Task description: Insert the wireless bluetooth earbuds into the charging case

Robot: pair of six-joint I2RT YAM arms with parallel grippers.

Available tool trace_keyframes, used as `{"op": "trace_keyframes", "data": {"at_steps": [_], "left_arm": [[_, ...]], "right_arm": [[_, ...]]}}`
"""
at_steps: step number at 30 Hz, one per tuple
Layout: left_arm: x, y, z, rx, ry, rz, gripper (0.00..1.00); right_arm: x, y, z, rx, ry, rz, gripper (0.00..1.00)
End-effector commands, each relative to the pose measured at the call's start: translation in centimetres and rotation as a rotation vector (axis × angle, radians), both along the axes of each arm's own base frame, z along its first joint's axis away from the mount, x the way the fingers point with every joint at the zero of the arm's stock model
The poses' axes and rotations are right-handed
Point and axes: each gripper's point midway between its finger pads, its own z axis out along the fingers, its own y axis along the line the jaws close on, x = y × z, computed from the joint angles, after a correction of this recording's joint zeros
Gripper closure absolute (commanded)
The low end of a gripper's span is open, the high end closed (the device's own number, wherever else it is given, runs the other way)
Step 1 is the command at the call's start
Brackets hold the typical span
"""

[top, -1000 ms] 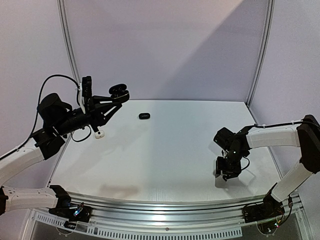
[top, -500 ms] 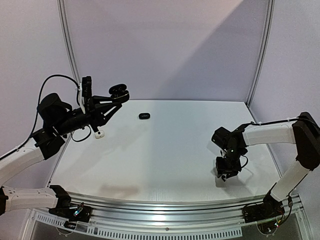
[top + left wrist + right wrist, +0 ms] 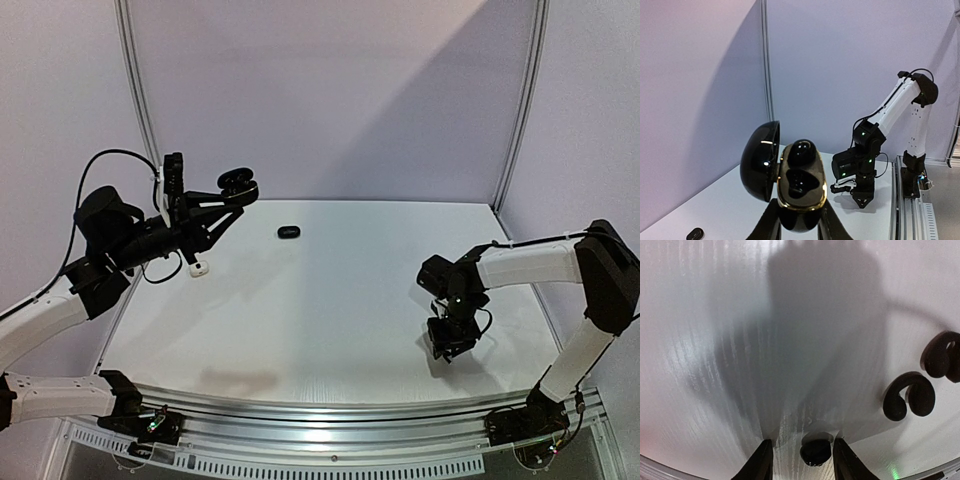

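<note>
The white worktop (image 3: 330,300) fills the middle of the scene, walled by pale panels at the far side. The left arm (image 3: 50,310) reaches up over the far left corner. The right arm (image 3: 530,265) bends in from the right edge and points down at the near right of the worktop. The left end effector (image 3: 800,220) is closed on the charging case (image 3: 801,187), a glossy black oval with a gold rim, and holds it in the air well above the surface. The case's lid (image 3: 759,161) is swung open to the left. A rounded black earbud (image 3: 802,150) seems to sit in its far pocket, while the near pocket shows as a dark hollow. The right end effector (image 3: 447,345) hangs just over the worktop. Its fingers stand parted on either side of a small black earbud (image 3: 816,451). That earbud touches one finger and a strip of white shows between it and the other, so I cannot tell whether it is pinched. A small black oval piece (image 3: 288,232) lies alone at the far middle of the worktop, well apart from both arms. Near the right end effector's fingers, two black curled earbuds (image 3: 910,400) lie flat on the surface, close together but not touching.
</note>
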Motion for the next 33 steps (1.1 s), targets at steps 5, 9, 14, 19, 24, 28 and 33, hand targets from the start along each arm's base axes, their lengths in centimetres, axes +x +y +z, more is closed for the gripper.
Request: {"op": "trace_keyframes", "data": {"at_steps": [5,9,14,19,24,28,33], "left_arm": [[0.3,0.1,-0.4,0.012,-0.006,0.002,1.0],[0.3,0.1,-0.4,0.014,-0.007,0.002,1.0],[0.2,0.1,-0.4,0.014,-0.01,-0.001,1.0],[0.2,0.1,-0.5,0.014,-0.01,-0.002,1.0],[0.1,0.2,-0.5,0.015,-0.012,0.001,1.0],[0.1,0.1,-0.4,0.016,-0.015,0.0,1.0],[0.1,0.1,-0.5,0.016,-0.013,0.0,1.0]], "right_arm": [[0.5,0.2,-0.4,-0.034,-0.001,0.135,0.59],[0.6,-0.8,-0.7,-0.087,-0.004,0.152,0.59],[0.6,-0.8,-0.9,-0.089,-0.003,0.168,0.61],[1.0,-0.8,-0.7,-0.091,-0.012,0.209,0.65],[0.9,-1.0,-0.9,-0.098,-0.003,0.236,0.69],[0.7,-1.0,-1.0,-0.103,0.01,0.242,0.69],[0.0,-1.5,-0.9,-0.113,0.031,0.242,0.68]]}}
